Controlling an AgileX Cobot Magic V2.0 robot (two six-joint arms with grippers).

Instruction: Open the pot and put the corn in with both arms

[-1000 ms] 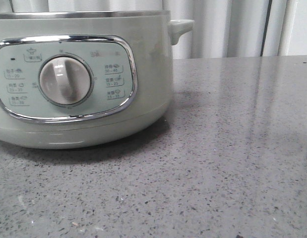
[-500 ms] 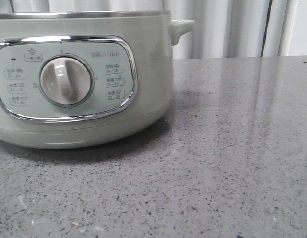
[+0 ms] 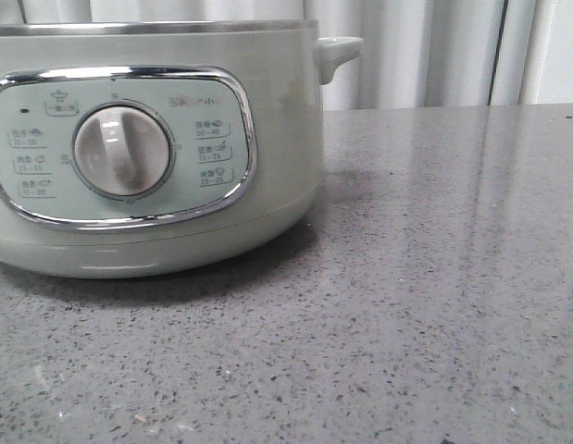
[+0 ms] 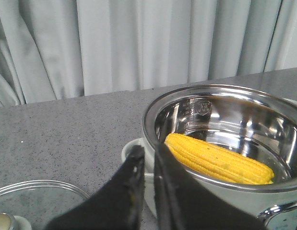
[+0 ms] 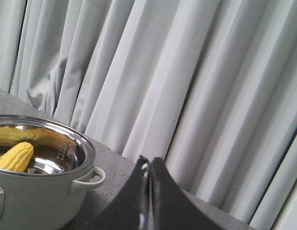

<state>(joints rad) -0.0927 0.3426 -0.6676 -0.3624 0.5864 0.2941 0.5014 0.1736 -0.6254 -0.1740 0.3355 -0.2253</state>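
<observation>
The pot [image 3: 281,139], pale grey-green with a round dial [image 3: 122,151], fills the left of the front view; neither gripper shows there. In the left wrist view the pot [image 4: 211,89] stands without a lid, and the yellow corn [image 4: 218,160] lies inside its shiny steel bowl. My left gripper [image 4: 148,149] hovers just outside the pot's near rim, its fingers close together with nothing between them. In the right wrist view the pot [image 5: 33,196] sits low to one side with the corn [image 5: 16,157] in it. My right gripper [image 5: 149,160] is shut and empty, off past the pot's side handle [image 5: 90,178].
A glass lid [image 4: 38,191] with a pale knob lies flat on the grey speckled table [image 3: 434,277] beside the pot, close to my left gripper. Pale curtains [image 5: 186,72] hang behind the table's far edge.
</observation>
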